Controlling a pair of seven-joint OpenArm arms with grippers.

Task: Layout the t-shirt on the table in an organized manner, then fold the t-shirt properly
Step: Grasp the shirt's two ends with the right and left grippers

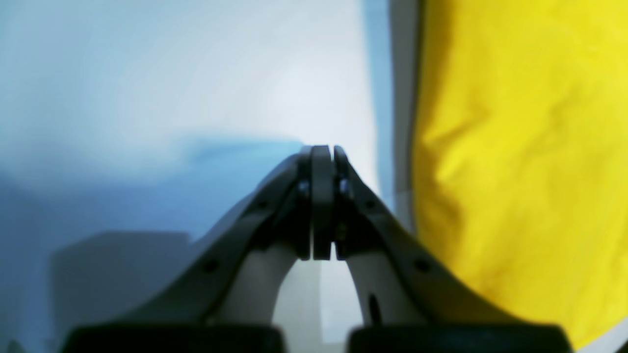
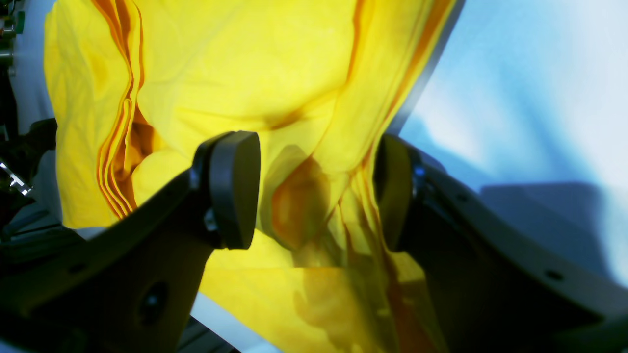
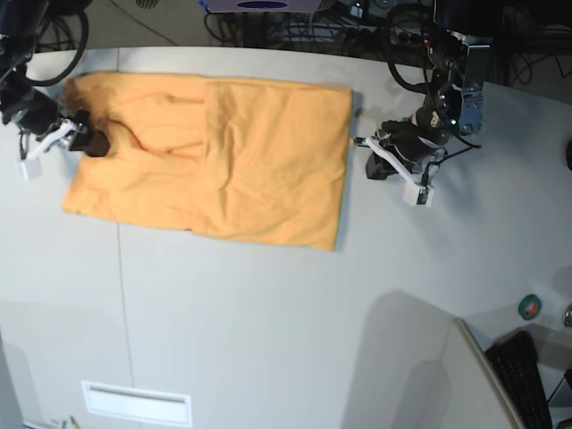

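The orange-yellow t-shirt (image 3: 223,152) lies spread on the white-grey table (image 3: 268,322), partly folded, with a doubled layer over its right half. My right gripper (image 3: 92,143) is at the shirt's left end. In the right wrist view it (image 2: 314,191) is open, its pads (image 2: 235,186) straddling a raised bunch of the shirt (image 2: 255,63). My left gripper (image 3: 365,147) sits just off the shirt's right edge. In the left wrist view it (image 1: 322,152) is shut and empty over bare table, the shirt (image 1: 520,147) beside it.
A thin dark seam (image 3: 121,286) runs down the table's left part. Cables and equipment (image 3: 429,36) crowd the back edge. A keyboard (image 3: 527,375) and a small round green-red object (image 3: 531,308) are at the lower right. A white slot plate (image 3: 136,403) is near the front edge.
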